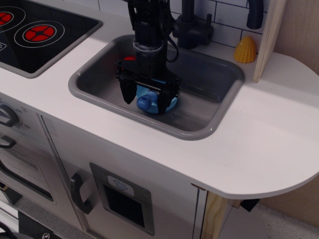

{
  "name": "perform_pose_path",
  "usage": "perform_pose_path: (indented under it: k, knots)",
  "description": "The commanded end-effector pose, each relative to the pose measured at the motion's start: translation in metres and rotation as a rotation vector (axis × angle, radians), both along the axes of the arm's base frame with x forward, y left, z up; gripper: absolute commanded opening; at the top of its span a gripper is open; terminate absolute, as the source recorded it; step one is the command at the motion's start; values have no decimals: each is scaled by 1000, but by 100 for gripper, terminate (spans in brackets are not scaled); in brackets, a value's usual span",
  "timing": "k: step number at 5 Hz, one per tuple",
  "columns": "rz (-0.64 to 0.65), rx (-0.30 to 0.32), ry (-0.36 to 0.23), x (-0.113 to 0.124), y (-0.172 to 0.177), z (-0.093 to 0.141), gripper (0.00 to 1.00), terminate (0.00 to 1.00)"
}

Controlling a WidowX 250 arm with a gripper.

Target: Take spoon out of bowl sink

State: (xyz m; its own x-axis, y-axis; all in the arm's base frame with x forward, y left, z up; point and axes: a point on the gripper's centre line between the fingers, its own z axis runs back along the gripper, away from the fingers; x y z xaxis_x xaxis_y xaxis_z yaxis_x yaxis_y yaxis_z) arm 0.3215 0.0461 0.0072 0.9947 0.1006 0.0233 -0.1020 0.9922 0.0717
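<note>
The grey sink (pixel 209 127) holds the light blue bowl (pixel 171 104), mostly hidden behind my gripper. The spoon (pixel 144 102) lies in the bowl; its blue ring-ended handle sticks out over the front rim, and its scoop is hidden. My black gripper (pixel 146 102) is low in the sink over the bowl, open, with one finger left of the handle and the other to its right. The fingers straddle the handle without clearly touching it.
A red apple (pixel 129 59) peeks out behind the arm at the sink's back left. A black faucet (pixel 192 27) stands behind the sink. A yellow corn toy (pixel 245 50) sits at the back right. The black stovetop (pixel 40 32) is to the left.
</note>
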Motion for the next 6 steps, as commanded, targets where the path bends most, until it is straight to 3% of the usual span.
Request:
perform_pose_path:
  k: [1, 2, 5, 6]
  knots:
    - [-11, 6, -42, 11, 6, 11, 100, 0]
    - [2, -8, -43, 13, 8, 14, 0, 0]
    - [89, -30, -61, 21, 21, 45, 0, 0]
    - [119, -46, -91, 23, 23, 56, 0, 0]
